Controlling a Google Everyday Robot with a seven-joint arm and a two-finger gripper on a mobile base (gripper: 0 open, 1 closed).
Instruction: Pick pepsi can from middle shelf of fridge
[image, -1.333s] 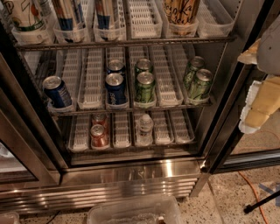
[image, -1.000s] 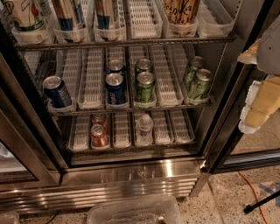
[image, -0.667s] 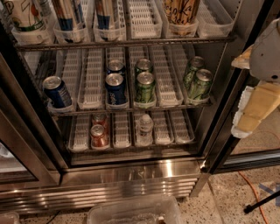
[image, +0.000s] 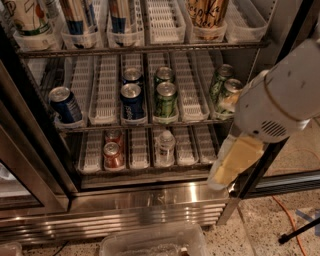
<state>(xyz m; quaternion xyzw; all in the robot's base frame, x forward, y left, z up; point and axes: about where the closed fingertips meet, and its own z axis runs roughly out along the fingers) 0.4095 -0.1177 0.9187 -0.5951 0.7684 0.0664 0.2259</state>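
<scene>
Well left of the gripper (image: 220, 177), the middle shelf (image: 187, 95) carries three blue tins: a leaning blue can (image: 65, 105), then the pepsi can (image: 132, 102) with a twin half-hidden behind it (markings unreadable). Four green cans (image: 165, 98) follow, the nearest pair just beside the white arm (image: 280, 100). Lower left sit two red cans (image: 113, 155) and one clear bottle (image: 165, 145). Your smooth cream gripper hangs by the fridge's (image: 150, 200) right edge. Its fingers are wide apart.
</scene>
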